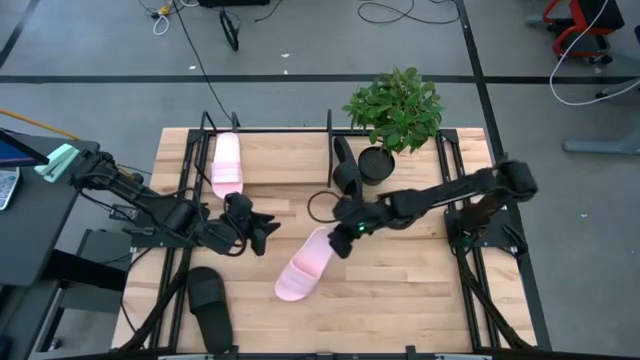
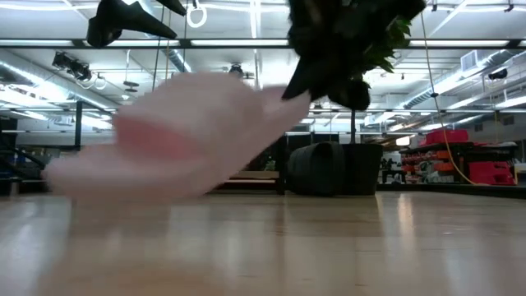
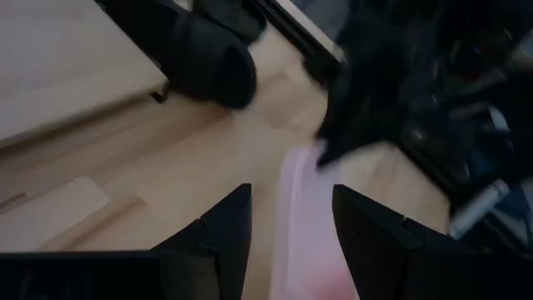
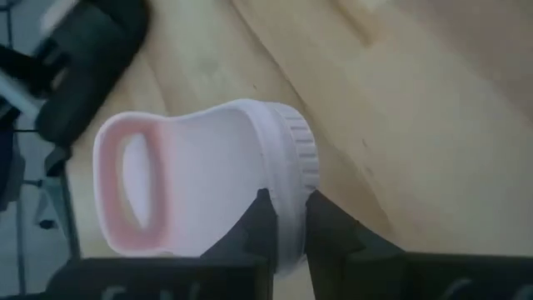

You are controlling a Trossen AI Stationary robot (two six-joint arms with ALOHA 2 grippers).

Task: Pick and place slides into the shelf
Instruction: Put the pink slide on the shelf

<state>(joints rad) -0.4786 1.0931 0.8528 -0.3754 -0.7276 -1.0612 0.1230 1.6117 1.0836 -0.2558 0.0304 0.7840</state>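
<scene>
Your right gripper (image 1: 340, 240) is clenched on the heel rim of a pink slide (image 1: 303, 266), tilting it up off the table (image 1: 420, 290). Your left gripper (image 1: 268, 235) hangs just beside it, fingers apart, holding nothing. The shelf (image 1: 330, 130) sits beyond both, another pink slide (image 1: 226, 165) on it.

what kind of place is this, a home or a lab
Most likely a robotics lab or workshop: a pale wooden table stands on a grey concrete floor strewn with loose cables, and the low view shows long ceiling strip lights and red equipment behind.
</scene>
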